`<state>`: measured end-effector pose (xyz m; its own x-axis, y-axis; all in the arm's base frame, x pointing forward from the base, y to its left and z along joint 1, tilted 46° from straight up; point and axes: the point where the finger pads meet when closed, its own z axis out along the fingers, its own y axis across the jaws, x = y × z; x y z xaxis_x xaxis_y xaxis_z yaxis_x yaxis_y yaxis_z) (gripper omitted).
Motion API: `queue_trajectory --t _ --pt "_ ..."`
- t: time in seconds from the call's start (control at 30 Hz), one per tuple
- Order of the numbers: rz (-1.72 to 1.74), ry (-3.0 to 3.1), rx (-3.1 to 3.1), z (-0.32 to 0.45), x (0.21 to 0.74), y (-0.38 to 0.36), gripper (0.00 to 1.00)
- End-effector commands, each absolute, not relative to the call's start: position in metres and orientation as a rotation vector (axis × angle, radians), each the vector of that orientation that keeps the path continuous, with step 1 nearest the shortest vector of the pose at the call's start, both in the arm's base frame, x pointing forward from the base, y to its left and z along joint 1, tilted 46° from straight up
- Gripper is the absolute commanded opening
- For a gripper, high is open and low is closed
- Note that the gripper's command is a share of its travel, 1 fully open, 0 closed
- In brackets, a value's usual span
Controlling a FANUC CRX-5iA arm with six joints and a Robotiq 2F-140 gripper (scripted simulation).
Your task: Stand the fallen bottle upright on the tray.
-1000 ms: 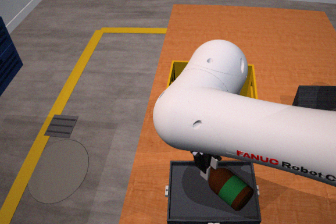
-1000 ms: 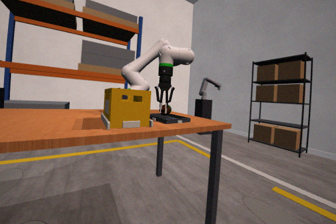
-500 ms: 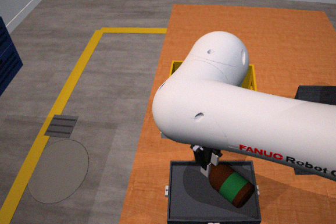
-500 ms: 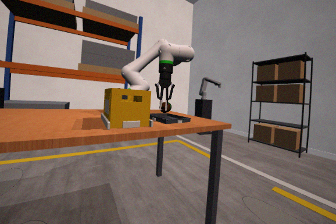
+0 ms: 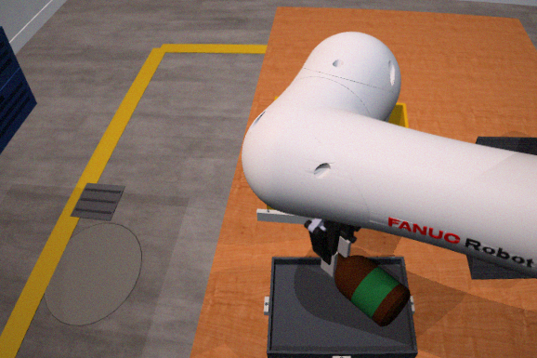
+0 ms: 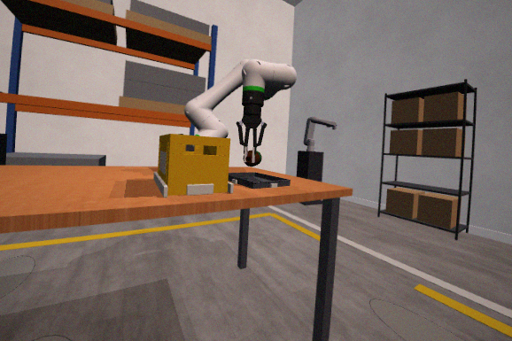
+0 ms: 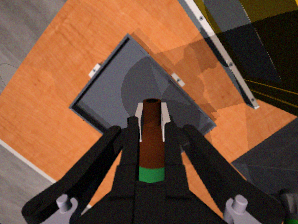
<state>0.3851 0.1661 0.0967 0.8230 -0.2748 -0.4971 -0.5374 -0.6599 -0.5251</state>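
Note:
A brown bottle with a green band [image 5: 373, 289] [image 6: 253, 158] [image 7: 151, 145] hangs in my gripper [image 5: 335, 252] [image 6: 251, 150] [image 7: 150, 116], which is shut on its neck. The bottle is tilted, its base pointing out to the right in the top view, and it is held in the air above the dark grey tray [image 5: 297, 322] [image 6: 259, 180] [image 7: 107, 100]. The tray lies flat on the orange table [image 5: 464, 71] [image 6: 66, 196]. The yellow crate [image 6: 195, 165] [image 5: 399, 113] stands behind the tray, mostly hidden by my arm in the top view.
A dark box [image 5: 506, 144] [image 6: 310, 165] stands at the table's right side. The table's front edge is just beyond the tray. A blue rack [image 5: 11, 89] and shelving [image 6: 427, 151] stand off the table.

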Motion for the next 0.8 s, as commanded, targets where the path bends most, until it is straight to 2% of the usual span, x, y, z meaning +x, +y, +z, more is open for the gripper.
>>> queue_trajectory --t 0.0,0.77 --pt "0.496 0.593 -2.314 0.099 0.386 0.164 0.00" --pt "0.496 0.593 -2.314 0.126 0.393 0.136 0.00"
